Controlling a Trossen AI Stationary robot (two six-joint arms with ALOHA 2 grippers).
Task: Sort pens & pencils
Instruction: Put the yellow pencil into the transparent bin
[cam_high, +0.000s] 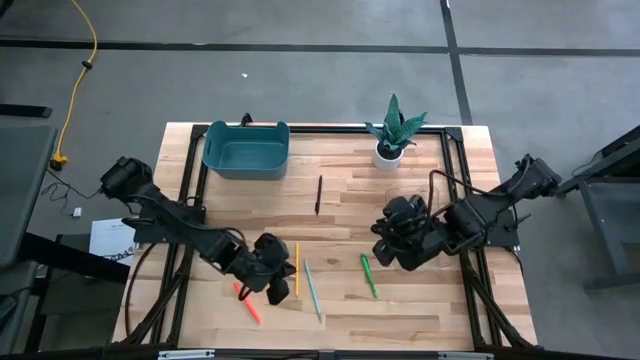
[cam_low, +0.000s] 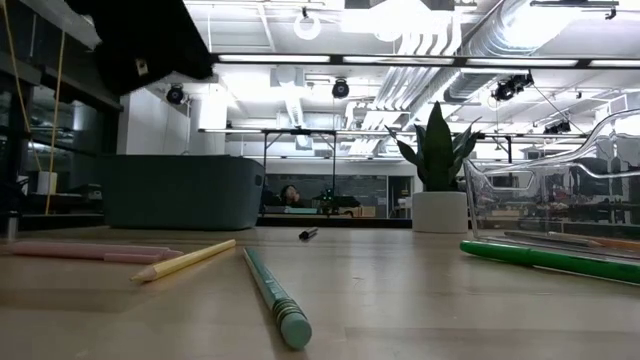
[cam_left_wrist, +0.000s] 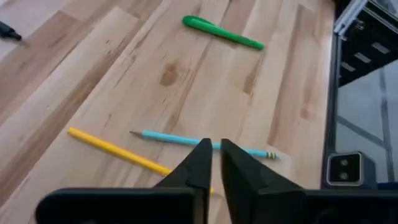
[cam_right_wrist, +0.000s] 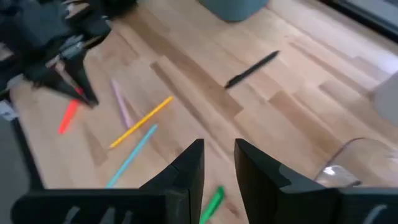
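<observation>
On the table lie the yellow pencil (cam_high: 297, 268) and the teal pencil (cam_high: 313, 290) side by side, with the green pen (cam_high: 369, 275) to their right. The red-orange pen (cam_high: 247, 303) is at the near left and the black pen (cam_high: 318, 194) is farther back. The pink pen (cam_right_wrist: 120, 102) shows beside the left arm. My left gripper (cam_left_wrist: 216, 163) hovers shut above the yellow pencil (cam_left_wrist: 118, 151) and teal pencil (cam_left_wrist: 180, 139), holding nothing. My right gripper (cam_right_wrist: 219, 155), open by a narrow gap, hangs over the wood near the green pen (cam_right_wrist: 212, 204). The orange and brown pencils do not plainly show.
A teal bin (cam_high: 245, 150) stands at the far left of the table and a potted plant (cam_high: 390, 135) at the far middle. A clear plastic container (cam_low: 560, 190) stands to the right, near my right arm. Bare wood lies between the black pen and the pencils.
</observation>
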